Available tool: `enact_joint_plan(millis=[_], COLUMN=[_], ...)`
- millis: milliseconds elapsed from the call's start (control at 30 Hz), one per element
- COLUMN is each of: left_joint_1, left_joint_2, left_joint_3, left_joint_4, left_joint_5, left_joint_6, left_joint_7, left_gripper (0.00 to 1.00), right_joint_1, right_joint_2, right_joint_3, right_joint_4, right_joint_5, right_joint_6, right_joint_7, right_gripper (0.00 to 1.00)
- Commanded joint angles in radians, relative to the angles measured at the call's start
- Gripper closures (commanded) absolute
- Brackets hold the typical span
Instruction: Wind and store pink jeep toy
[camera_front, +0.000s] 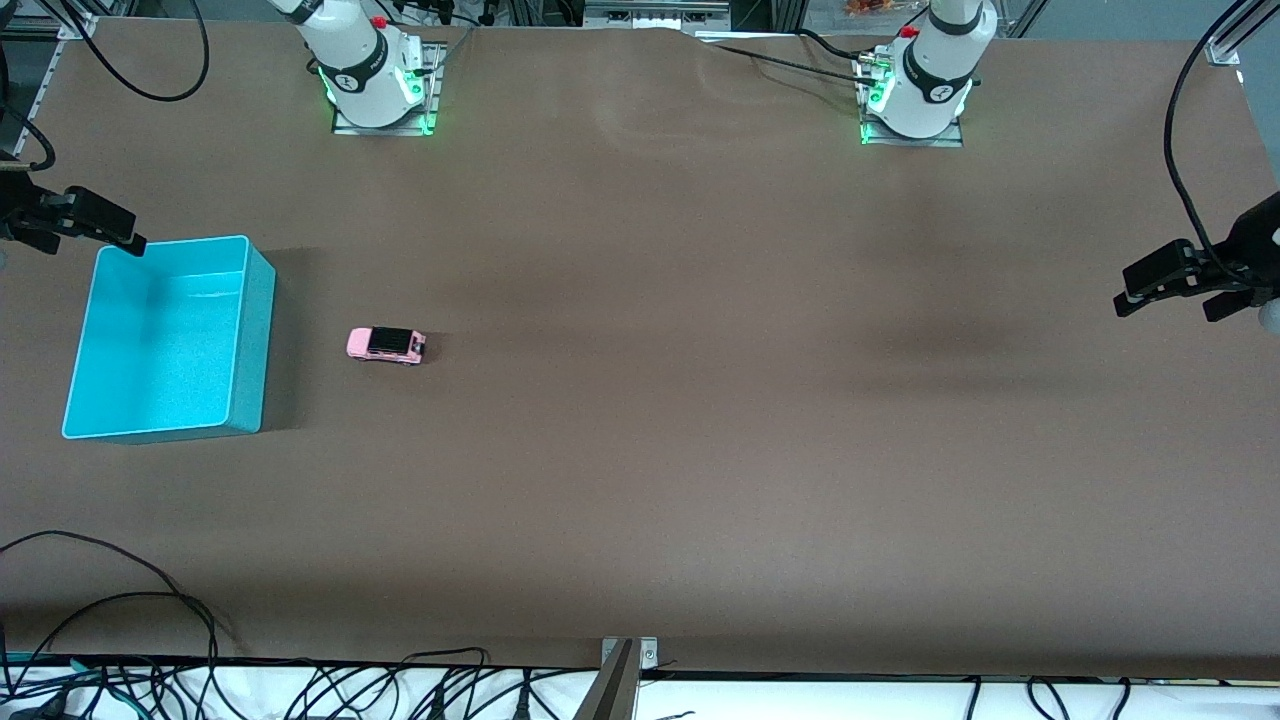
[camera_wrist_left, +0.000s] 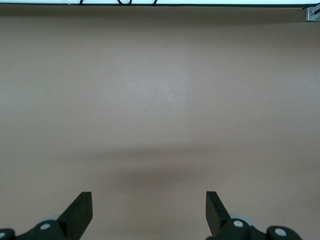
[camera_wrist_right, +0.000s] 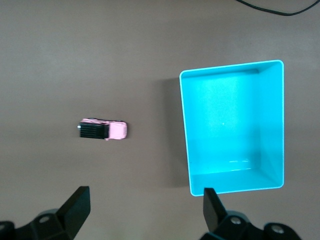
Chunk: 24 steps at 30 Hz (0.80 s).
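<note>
The pink jeep toy (camera_front: 387, 345), a tiny light pink car with a black roof, stands on its wheels on the brown table, a short way from the turquoise bin (camera_front: 256, 340) toward the left arm's end. In the right wrist view the jeep (camera_wrist_right: 104, 130) lies beside the bin (camera_wrist_right: 230, 67), which has nothing in it. My right gripper (camera_front: 120, 232) (camera_wrist_right: 146, 202) hangs open over the table at the bin's corner, holding nothing. At the left arm's end of the table, well apart from the jeep, my left gripper (camera_front: 1165, 290) (camera_wrist_left: 149, 207) also hangs open over bare table, nothing between its fingers.
Both arm bases (camera_front: 375, 80) (camera_front: 920, 85) stand along the edge of the table farthest from the front camera. Black cables (camera_front: 120, 620) lie along the nearest edge, where a metal bracket (camera_front: 625, 660) sits at the middle. Brown tabletop (camera_front: 700, 400) spreads between jeep and left gripper.
</note>
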<state>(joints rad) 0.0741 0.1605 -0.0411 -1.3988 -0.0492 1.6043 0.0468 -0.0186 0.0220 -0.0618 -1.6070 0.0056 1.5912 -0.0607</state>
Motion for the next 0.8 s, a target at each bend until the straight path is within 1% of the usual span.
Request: enact_joint_plan(millis=[0, 767], left_joint_1=[0.001, 0.001], left_joint_2=[-0.012, -0.01], left_joint_3=[-0.002, -0.002], left_joint_4=[-0.012, -0.012], left_joint_5=[0.022, 0.022], left_joint_6=[-0.006, -0.006], left_joint_7=[0.021, 0.021], left_gripper=[0.0, 0.0], right_joint_1=[0.0, 0.0], right_joint_2=[0.003, 0.006], right_joint_3=[-0.004, -0.003], right_joint_4=[0.013, 0.013], right_joint_5=[0.005, 0.007], right_joint_6=[-0.01, 0.003], right_joint_7=[-0.018, -0.007], right_gripper=[0.0, 0.0])
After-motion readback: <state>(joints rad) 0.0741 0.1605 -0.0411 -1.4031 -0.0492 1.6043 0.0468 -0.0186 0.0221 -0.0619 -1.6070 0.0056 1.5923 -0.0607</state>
